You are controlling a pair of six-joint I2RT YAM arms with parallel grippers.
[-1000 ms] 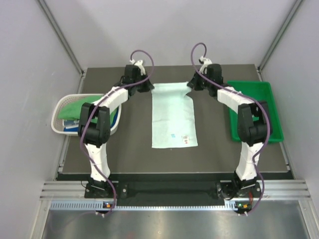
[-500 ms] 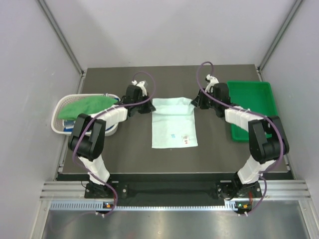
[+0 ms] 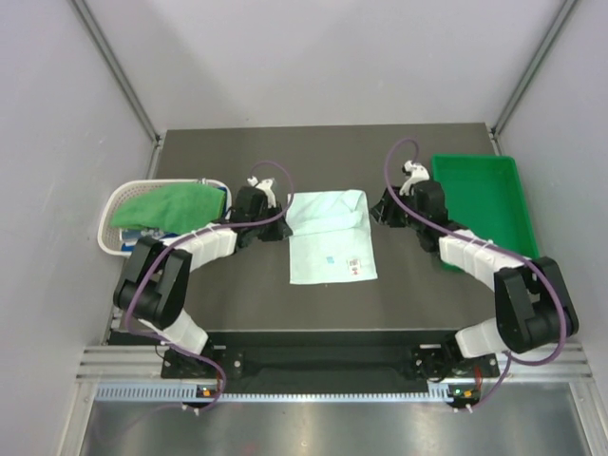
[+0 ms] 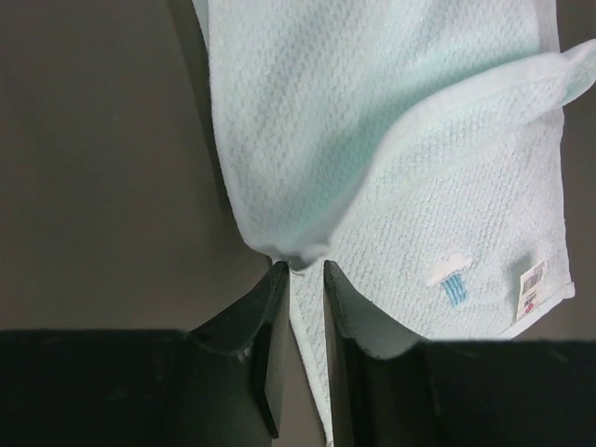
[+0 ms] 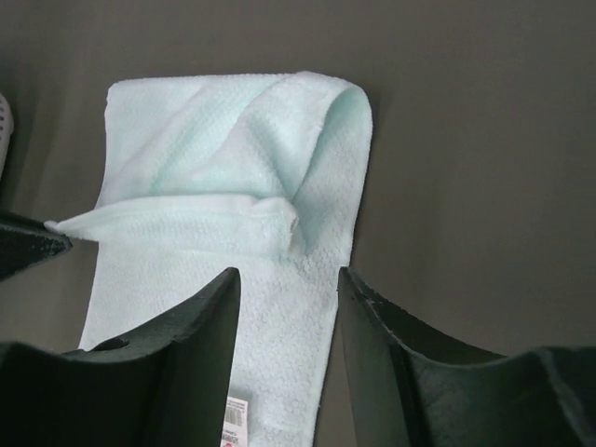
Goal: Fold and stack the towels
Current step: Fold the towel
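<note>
A pale mint towel (image 3: 329,237) lies flat mid-table, its far part folded back over itself toward the near side. My left gripper (image 3: 284,226) is at the fold's left corner. In the left wrist view the jaws (image 4: 300,267) stand a narrow gap apart, with the bunched corner of the towel (image 4: 372,121) right at the tips. My right gripper (image 3: 379,213) is at the right edge. In the right wrist view it (image 5: 289,275) is partly open over the towel (image 5: 214,186), whose released corner lies just ahead. A bright green towel (image 3: 161,202) fills the basket.
The white mesh basket (image 3: 112,204) stands at the table's left edge, with other cloths under the green one. A rigid green tray (image 3: 489,195) lies at the right, beside my right arm. Grey walls close in the back and sides.
Both grippers came toward the near side from the table's far end, drawing the towel's far edge over the rest. The right jaws opened and dropped their corner; the left jaws parted slightly.
</note>
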